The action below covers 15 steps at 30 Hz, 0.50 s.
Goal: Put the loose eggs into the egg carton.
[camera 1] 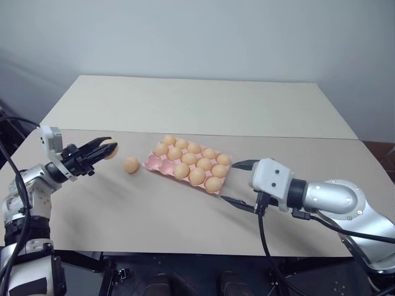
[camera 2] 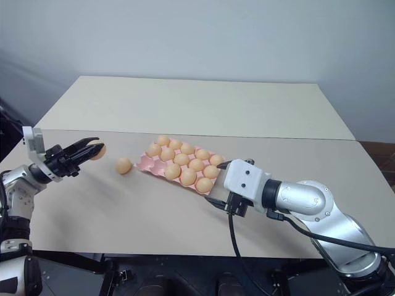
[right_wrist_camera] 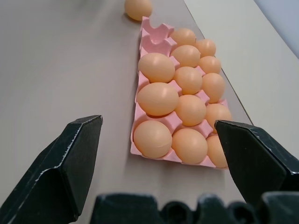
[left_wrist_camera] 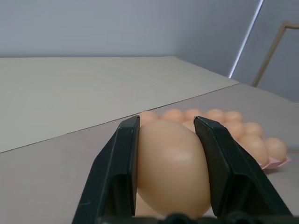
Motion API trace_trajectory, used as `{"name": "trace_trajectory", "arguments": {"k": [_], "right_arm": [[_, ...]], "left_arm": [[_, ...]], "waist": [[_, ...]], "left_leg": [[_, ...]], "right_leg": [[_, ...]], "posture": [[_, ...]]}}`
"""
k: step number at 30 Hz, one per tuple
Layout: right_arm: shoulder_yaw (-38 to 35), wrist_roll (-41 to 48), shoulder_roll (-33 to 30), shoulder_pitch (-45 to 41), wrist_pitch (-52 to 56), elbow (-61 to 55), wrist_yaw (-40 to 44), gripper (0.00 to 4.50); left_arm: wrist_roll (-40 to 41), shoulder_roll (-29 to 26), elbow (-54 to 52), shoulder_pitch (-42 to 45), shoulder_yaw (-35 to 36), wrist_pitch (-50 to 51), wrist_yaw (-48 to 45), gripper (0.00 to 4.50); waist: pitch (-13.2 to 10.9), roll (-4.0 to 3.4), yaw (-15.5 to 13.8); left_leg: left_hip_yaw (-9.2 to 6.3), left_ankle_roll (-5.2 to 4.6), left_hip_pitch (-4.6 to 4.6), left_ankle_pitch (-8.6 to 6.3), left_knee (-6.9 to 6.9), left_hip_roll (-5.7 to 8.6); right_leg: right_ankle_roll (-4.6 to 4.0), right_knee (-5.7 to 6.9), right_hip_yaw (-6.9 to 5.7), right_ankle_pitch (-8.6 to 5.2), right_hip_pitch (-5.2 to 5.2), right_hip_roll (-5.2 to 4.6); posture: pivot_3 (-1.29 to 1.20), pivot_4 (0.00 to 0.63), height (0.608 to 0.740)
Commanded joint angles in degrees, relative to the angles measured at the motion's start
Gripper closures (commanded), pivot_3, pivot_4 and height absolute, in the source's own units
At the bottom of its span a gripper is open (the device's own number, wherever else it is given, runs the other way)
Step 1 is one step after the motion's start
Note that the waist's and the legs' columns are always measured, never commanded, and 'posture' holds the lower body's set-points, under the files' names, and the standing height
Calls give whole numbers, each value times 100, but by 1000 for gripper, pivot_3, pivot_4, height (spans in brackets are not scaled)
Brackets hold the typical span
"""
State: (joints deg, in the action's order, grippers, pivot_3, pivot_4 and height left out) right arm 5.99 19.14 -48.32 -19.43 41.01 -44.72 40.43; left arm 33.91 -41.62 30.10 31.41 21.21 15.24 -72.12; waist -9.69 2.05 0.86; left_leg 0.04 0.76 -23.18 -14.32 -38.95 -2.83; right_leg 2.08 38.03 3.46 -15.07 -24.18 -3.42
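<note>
My left gripper (camera 1: 105, 150) is shut on a tan egg (left_wrist_camera: 172, 168), held above the table at the left. Another loose egg (camera 1: 131, 164) lies on the table between that gripper and the pink egg carton (camera 1: 152, 163). The carton sits mid-table, nearly full of eggs, with bare cups at its left end (right_wrist_camera: 156, 37). My right gripper (camera 1: 237, 182) stands open just right of the carton's near end, nothing between its fingers (right_wrist_camera: 65, 163).
Two tan tabletops meet at a seam (camera 1: 278, 136) behind the carton. The table's front edge (camera 1: 185, 251) runs below my arms. Black cables hang from the right wrist (camera 1: 262, 228).
</note>
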Motion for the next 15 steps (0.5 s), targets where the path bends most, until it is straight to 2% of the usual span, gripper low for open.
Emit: {"name": "trace_trajectory", "arguments": {"k": [1,7,15], "right_arm": [[-112,-50,0,14,34,-242,-102,0],[-101,-76,-7,9,69,-291,-151,0],[-258,25,-105,-71,271,-552,-142,0]], "left_arm": [[53,101,-262,235,-166,53,-126,2774],[-378,776,-524,584,-955,-183,-21,2774],[-928,1217,-116,909,-1491,-822,-111,2774]], "waist": [[0,0,-3],[1,1,-47],[1,1,41]], "left_leg": [[0,0,0,0,0,0],[-2,0,-1,0,-3,2],[-1,-1,2,0,-3,2]], "right_leg": [[0,0,0,0,0,0],[0,-1,-1,0,4,-1],[0,1,6,0,1,2]], "posture": [[0,150,740],[0,150,740],[0,150,740]]}}
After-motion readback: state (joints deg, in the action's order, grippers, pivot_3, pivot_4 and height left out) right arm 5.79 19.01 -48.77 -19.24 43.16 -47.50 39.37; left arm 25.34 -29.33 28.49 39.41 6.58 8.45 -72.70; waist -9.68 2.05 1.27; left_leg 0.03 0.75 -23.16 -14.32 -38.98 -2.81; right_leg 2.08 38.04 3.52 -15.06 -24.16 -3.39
